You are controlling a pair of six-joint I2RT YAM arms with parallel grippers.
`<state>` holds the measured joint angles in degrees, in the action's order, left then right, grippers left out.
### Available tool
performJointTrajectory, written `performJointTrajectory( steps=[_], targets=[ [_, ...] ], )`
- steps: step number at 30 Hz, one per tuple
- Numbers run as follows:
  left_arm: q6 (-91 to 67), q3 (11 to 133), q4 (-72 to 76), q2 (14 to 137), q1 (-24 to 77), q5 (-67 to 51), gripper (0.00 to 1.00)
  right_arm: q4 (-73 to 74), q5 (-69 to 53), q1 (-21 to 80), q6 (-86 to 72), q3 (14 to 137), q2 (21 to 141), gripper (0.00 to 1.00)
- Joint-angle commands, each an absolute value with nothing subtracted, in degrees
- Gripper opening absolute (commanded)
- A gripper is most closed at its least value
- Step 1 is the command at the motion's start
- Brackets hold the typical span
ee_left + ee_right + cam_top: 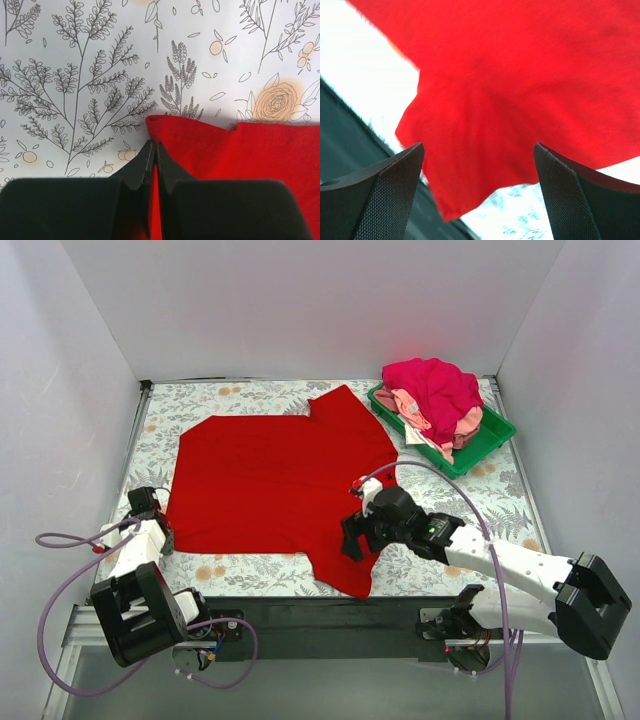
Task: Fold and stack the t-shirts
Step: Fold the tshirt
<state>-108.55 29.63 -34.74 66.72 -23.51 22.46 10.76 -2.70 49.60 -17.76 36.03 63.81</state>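
**1.** Nearest to us: dark strip (330,615) along the table front, on the near side of the red t-shirt (270,480). We count 2 arm bases on it.

**2.** Left gripper (153,147), at the red t-shirt's near-left corner. We record its jaws pressed together with red cloth pinched between them. In the wrist view the hem corner lies just beyond the fingertips.

**3.** Right gripper (479,150), over the red t-shirt's near sleeve. We record its jaws spread wide with nothing between them. Its fingers do not touch the cloth.

**4.** Red t-shirt, 1 piece, spread flat and lying sideways. Its hem is at the left, and its 2 sleeves point near and far at the right end.

**5.** Table cover (250,575), pale, printed with grey leaf sprigs and orange blossoms. We see it on every side of the red t-shirt.

**6.** Green tray (495,435), beyond the red t-shirt to the far right, set askew. It sits just beside the far sleeve, with a strip of table cover between them. We list 3 colours heaped in it:
- magenta t-shirt (435,385), on top
- light pink t-shirt (465,425), under it
- white cloth (420,437), at the tray edge nearest the red t-shirt

**7.** White walls (300,310), closing 3 sides beyond the red t-shirt.
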Motion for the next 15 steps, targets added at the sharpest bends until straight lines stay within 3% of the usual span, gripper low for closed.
performJointTrajectory(
  steps=[1, 10, 15],
  targets=[
    [-107.49, 28.39, -34.89, 67.24, -23.73, 21.71, 0.00, 13.62, -1.94, 54.66, -17.05, 35.25, 63.81, 0.95],
    [-105.65, 26.02, -33.13, 61.70, -23.73, 20.48, 0.00, 17.40, -0.27, 69.42, -14.06, 36.38, 68.98, 0.90],
    [-105.47, 25.93, -32.96, 62.05, -23.73, 20.21, 0.00, 17.93, -0.26, 70.31, -14.59, 37.62, 74.08, 0.74]
  ],
)
